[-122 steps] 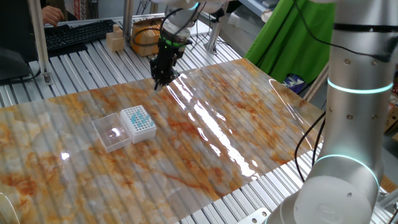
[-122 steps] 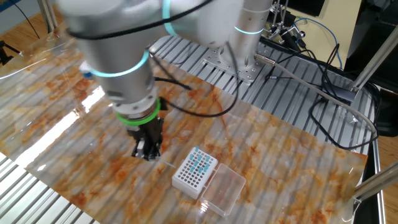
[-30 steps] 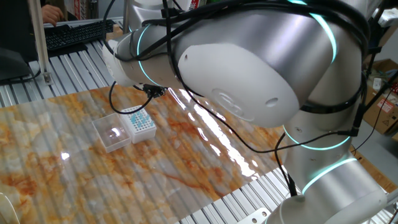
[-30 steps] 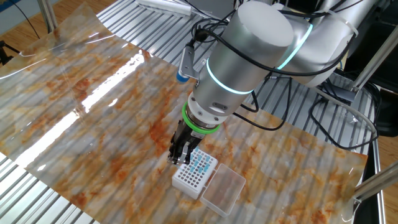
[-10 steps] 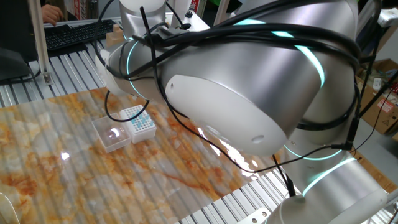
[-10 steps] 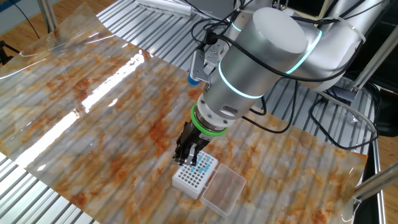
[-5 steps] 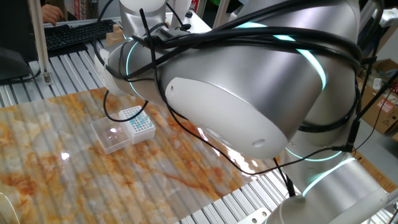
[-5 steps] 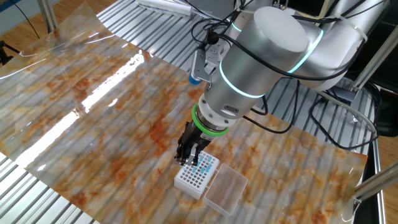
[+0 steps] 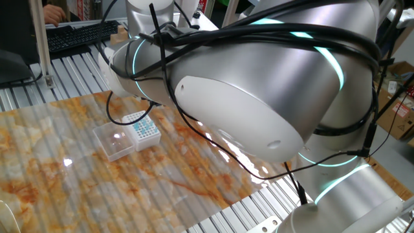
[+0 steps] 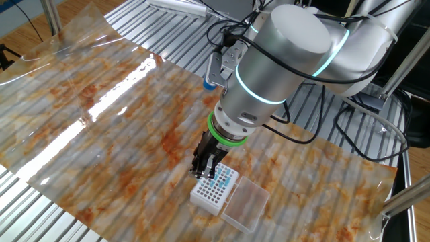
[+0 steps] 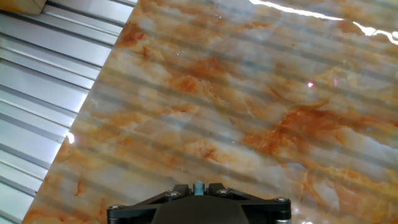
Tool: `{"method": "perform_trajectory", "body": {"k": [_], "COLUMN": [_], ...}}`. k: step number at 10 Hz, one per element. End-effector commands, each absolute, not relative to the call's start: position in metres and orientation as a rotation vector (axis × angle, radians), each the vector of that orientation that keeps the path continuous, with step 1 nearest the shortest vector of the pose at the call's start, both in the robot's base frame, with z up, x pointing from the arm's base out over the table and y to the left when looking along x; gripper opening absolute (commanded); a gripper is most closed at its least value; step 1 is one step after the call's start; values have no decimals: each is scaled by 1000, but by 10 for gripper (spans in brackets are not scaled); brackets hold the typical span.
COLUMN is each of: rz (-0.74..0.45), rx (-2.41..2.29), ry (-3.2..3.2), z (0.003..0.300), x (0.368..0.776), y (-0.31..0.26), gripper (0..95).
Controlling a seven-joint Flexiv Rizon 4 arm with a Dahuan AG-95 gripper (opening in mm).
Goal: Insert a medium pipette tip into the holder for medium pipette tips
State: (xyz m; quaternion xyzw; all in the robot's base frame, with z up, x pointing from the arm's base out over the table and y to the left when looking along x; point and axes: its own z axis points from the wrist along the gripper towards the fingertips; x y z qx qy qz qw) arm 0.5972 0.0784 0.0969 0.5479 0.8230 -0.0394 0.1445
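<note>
The small white rectangular box with the teal-dotted grid top, the holder for medium pipette tips (image 10: 214, 190), has slid a little across the marbled orange-and-grey table sheet (image 10: 101, 101) compared with a second ago, its clear hinged plastic lid (image 10: 246, 204) travelling with it, and in one fixed view it also sits slightly further left than before (image 9: 143, 129). I judge this to mean the black two-finger gripper (image 10: 203, 169) is pressing or dragging on the rack rather than seating cleanly into a hole, so the insertion is probably under way but not settled. The medium pipette tip itself can be made out only in the hand view, as a teal piece between the fingers. The gripper stands at the far edge of the holder's top, fingers pointing down and close together on the teal piece. Above it the silver arm (image 10: 269, 74) leans steeply over the box, its green collar just above the hand. The hand view shows only bare sheet, slatted metal table and the fingers with a teal piece between them.
</note>
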Motion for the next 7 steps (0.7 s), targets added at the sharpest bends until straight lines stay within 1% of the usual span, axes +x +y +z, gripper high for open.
{"method": "perform_trajectory", "body": {"k": [1, 5, 6, 7], "rz": [-116, -117, -117, -115], "rx": [1586, 1605, 1607, 1613], "ry": [2365, 2367, 2367, 2365], "z": [96, 97, 97, 97], "x": [597, 596, 595, 595], "y": [79, 81, 82, 83], "gripper": [0, 0, 190, 190]}}
